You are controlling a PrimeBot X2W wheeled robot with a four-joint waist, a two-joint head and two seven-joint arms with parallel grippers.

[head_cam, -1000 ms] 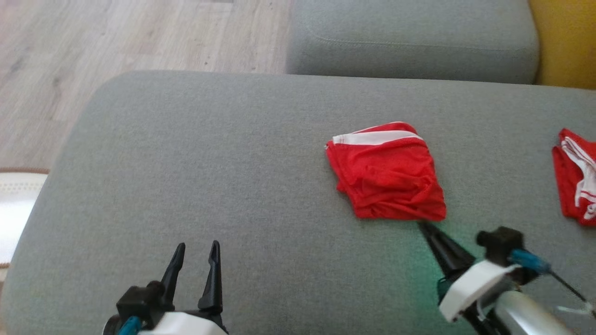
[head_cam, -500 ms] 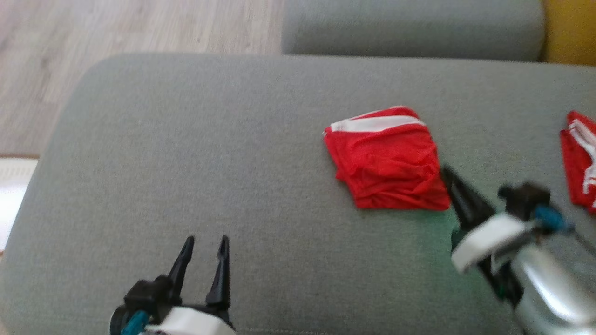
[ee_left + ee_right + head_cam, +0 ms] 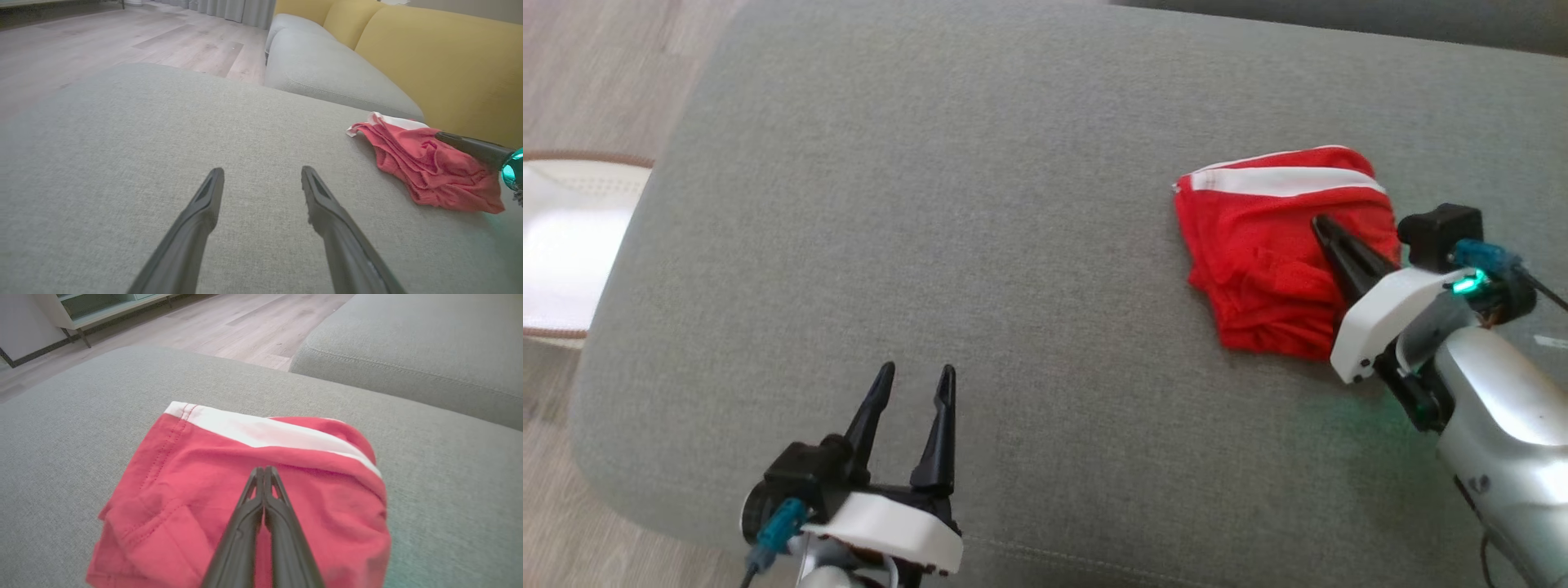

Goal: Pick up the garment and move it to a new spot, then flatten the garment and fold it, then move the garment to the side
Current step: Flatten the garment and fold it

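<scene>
- Garment (image 3: 1258, 269): red with a white band along its far edge, folded into a rumpled, rough square. We see it lying on the cushion (image 3: 931, 204), right of centre.
- Jaws of the right gripper (image 3: 1319, 222) are pressed together with nothing between them. In the right wrist view we see the two fingers meet tip to tip.
- This gripper comes in from the near right. Its tips sit over the right half of the garment, short of the white band.
- We cannot tell whether the tips touch the cloth or hang just above it.
- We note a green light (image 3: 1466, 286) on the right wrist and a green glow on the cushion by the garment's near edge.
- Jaws of the left gripper (image 3: 916, 371) are wide apart and hold nothing. Its fingers point far, over bare cushion at the near left, well apart from the garment.
- In the left wrist view we see the garment at the right, with the right gripper's dark finger over its right end.
- Floor (image 3: 605, 65) is pale wood, left of the cushion. A pale mat (image 3: 564, 245) with a brown rim lies on it at the left edge.
- We see a second cushion (image 3: 408, 343), also grey, just beyond the first on the far side.
- A yellow backrest (image 3: 429, 53) stands beyond the garment in the left wrist view.
</scene>
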